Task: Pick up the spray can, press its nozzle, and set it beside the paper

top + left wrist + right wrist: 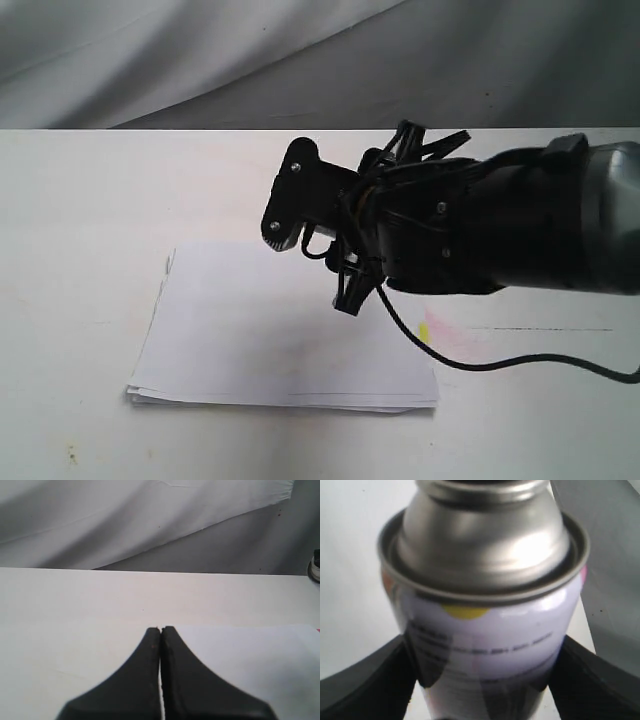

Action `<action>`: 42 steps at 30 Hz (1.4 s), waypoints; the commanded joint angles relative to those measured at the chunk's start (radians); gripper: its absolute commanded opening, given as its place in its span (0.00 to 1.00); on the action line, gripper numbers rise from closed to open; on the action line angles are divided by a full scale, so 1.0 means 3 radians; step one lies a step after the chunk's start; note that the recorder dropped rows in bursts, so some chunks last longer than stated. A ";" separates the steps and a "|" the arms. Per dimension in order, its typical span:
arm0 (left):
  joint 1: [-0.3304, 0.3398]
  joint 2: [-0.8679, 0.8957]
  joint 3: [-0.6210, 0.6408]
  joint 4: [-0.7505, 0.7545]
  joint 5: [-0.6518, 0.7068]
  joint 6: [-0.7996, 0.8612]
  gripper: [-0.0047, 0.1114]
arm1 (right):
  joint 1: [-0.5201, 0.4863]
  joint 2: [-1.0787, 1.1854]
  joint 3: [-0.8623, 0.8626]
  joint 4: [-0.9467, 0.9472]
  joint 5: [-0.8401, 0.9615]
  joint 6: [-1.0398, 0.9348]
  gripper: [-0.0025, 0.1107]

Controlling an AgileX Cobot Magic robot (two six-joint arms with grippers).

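A white table (pixel 80 200) spans the full width of the scene, its top bright and washed out under even light. Behind its far edge hangs a grey-white cloth (pixel 200 60), draped in long, slanting folds, paler at upper left and darker toward the right. A few faint specks mark the table's near left corner.

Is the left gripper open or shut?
Shut. The left gripper shows its two black fingers pressed together, with nothing between them.

The white table (pixel 80 200) carries the paper (pixel 250 340) (a loose, uneven-edged stack) toward six o'clock of its middle.
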 commanded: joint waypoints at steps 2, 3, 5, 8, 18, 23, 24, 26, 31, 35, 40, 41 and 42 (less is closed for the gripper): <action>0.0008 -0.0014 0.0014 0.0008 -0.0024 -0.0021 0.05 | 0.0079 0.0069 -0.0016 -0.0360 0.0212 0.0124 0.02; 0.0008 -0.0014 0.0014 0.0008 -0.0024 -0.0021 0.05 | 0.0079 0.0098 -0.0016 -0.0360 0.0211 0.0124 0.02; 0.0008 -0.0014 0.0014 0.0008 -0.0024 -0.0021 0.05 | 0.0079 0.0134 -0.0016 -0.0360 0.0247 0.0132 0.02; 0.0008 -0.0014 0.0014 0.0008 -0.0024 -0.0021 0.05 | 0.0079 0.0146 -0.0016 -0.0360 0.0262 0.0190 0.02; 0.0008 -0.0014 0.0014 0.0008 -0.0024 -0.0021 0.05 | 0.0079 0.0146 -0.0016 -0.0360 0.0262 0.0190 0.02; 0.0008 -0.0014 0.0014 0.0008 -0.0024 -0.0021 0.05 | 0.0079 0.0146 -0.0016 -0.0360 0.0262 0.0190 0.02; 0.0008 -0.0014 0.0014 0.0008 -0.0024 -0.0021 0.05 | 0.0079 0.0146 -0.0016 -0.0360 0.0262 0.0190 0.02; 0.0008 -0.0014 0.0014 0.0008 -0.0024 -0.0021 0.05 | 0.0079 0.0146 -0.0016 -0.0360 0.0262 0.0190 0.02; 0.0008 -0.0014 0.0014 0.0008 -0.0024 -0.0021 0.05 | 0.0079 0.0146 -0.0016 -0.0360 0.0262 0.0190 0.02; 0.0008 -0.0014 0.0014 0.0008 -0.0024 -0.0021 0.05 | 0.0079 0.0146 -0.0016 -0.0360 0.0262 0.0190 0.02; 0.0008 -0.0014 0.0014 -0.0534 -0.0312 -0.0052 0.05 | 0.0079 0.0146 -0.0016 -0.0360 0.0262 0.0190 0.02; 0.0008 -0.0014 0.0014 -0.0668 -0.0433 -0.0052 0.05 | 0.0079 0.0146 -0.0016 -0.0360 0.0262 0.0190 0.02; 0.0008 -0.0014 0.0014 -0.0895 -0.0594 -0.0052 0.05 | 0.0079 0.0146 -0.0016 -0.0360 0.0262 0.0190 0.02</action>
